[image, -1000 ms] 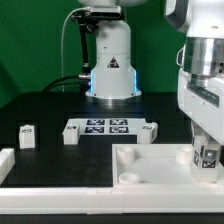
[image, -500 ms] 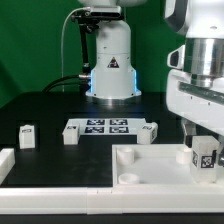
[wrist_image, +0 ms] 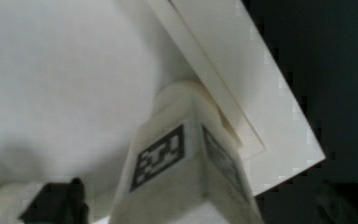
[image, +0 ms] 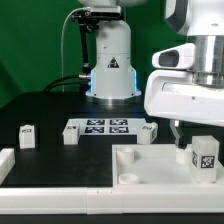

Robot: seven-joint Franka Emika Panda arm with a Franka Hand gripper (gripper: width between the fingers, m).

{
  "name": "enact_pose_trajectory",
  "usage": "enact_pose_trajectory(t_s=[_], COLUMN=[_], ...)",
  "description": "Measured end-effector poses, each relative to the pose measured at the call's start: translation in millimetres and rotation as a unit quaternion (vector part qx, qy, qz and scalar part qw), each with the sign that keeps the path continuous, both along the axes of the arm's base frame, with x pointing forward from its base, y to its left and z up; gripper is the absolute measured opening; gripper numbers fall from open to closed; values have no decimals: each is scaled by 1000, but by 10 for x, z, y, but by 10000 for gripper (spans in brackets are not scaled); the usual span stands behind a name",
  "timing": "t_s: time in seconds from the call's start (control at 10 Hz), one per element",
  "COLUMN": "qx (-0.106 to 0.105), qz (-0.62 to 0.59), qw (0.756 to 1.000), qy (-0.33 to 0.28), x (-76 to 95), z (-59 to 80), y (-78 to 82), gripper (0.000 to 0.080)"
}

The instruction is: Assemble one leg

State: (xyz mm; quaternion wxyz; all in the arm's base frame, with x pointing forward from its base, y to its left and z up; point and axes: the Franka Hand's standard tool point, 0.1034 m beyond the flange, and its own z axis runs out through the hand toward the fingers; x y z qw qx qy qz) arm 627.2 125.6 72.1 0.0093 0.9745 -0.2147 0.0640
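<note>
Leg [image: 204, 157] stands on the tray's [image: 150, 170] right edge; hand [image: 180, 128] open around it.

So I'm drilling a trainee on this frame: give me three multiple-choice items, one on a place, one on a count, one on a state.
1. Where does the small white tagged plastic leg block nearest the gripper stand?
A. on the marker board
B. on the large white tray-like piece
C. on the dark table

2. How many other small white leg blocks sit on the dark table?
A. three
B. one
C. six

3. Is the gripper holding that leg?
A. yes, lifted
B. yes, pressed down
C. no

Answers: 1 B, the leg stands on the tray-like piece. 2 A, at and. 3 C, the gripper is open around the leg, a finger on either side.
</note>
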Motion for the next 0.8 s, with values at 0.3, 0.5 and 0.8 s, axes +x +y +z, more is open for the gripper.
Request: enact_pose_trajectory(t_s=[0.3,0.5,0.8], qx=[-26,-32,-32], qz=[174,192,192], qw=[984,981,981], qy=[3,5,6], x=[31,32,31], z=[12,7,3], y=[-48,-65,-69], gripper=[649,649,425])
